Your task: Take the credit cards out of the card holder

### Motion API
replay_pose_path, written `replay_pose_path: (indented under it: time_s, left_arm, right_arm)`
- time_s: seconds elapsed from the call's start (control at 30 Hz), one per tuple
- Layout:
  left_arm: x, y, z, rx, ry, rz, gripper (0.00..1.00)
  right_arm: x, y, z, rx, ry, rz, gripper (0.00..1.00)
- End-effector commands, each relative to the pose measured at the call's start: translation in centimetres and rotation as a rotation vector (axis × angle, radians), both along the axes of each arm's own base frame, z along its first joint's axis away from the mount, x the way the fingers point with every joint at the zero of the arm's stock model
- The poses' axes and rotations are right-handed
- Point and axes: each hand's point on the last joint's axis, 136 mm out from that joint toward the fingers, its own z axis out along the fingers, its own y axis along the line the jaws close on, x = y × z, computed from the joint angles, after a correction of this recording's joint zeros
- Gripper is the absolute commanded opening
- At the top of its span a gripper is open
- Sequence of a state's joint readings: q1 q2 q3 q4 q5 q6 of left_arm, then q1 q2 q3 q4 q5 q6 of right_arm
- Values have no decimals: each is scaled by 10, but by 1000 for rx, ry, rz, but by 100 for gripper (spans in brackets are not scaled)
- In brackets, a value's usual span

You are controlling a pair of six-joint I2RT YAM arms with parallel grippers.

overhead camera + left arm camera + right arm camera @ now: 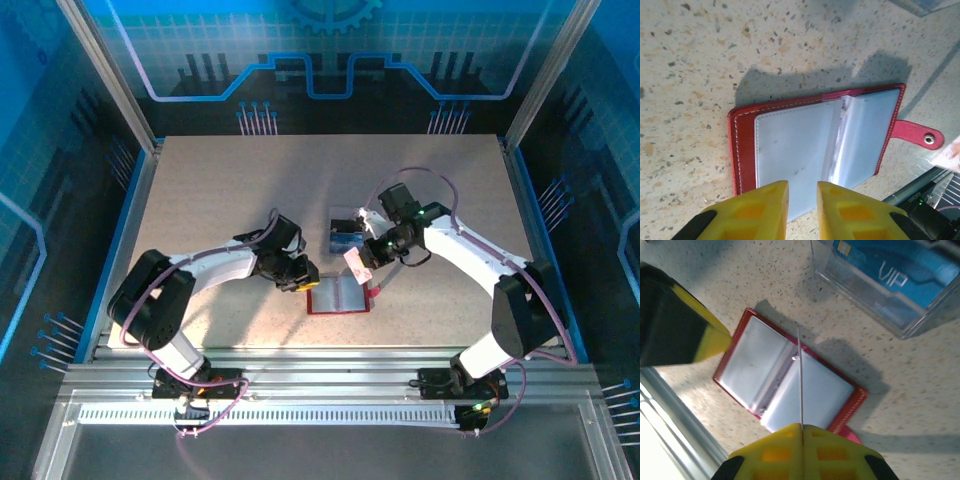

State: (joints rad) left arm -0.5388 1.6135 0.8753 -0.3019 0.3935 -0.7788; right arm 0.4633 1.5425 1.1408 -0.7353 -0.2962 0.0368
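The red card holder point(340, 295) lies open and flat on the table, its greyish pockets point(795, 145) facing up and its tab point(917, 136) sticking out to one side. My left gripper point(802, 187) hovers by the holder's left end, jaws a little apart with nothing between them. Just above the open holder point(755, 365), my right gripper point(802, 427) is shut on a thin pale pinkish credit card point(801, 380), seen edge-on here and as a small pink flat point(353, 262) from above. Blue credit cards point(890, 270) lie in a clear box.
The clear plastic box point(346, 232) stands just behind the holder, near my right gripper point(365, 258). An aluminium rail point(320, 355) runs along the table's near edge. Blue walls close in the left, right and back sides.
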Motion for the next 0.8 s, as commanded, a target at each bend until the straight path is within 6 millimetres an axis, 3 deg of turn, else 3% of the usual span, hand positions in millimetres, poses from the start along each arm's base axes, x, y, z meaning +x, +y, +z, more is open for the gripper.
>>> replay_pose_path:
  time_s: [0.0, 0.1, 0.47, 0.77]
  left_arm:
    - [2, 12, 11, 25, -34, 15, 24]
    - [0, 19, 12, 29, -45, 31, 26]
    - [-13, 42, 13, 53, -69, 84, 32]
    - [-20, 51, 6, 64, -47, 107, 32]
  right_arm:
    - [1, -17, 12, -116, -128, 215, 0]
    - [5, -17, 17, -146, -181, 350, 0]
    - [54, -8, 48, -249, -335, 603, 0]
    - [93, -6, 51, -294, -292, 717, 0]
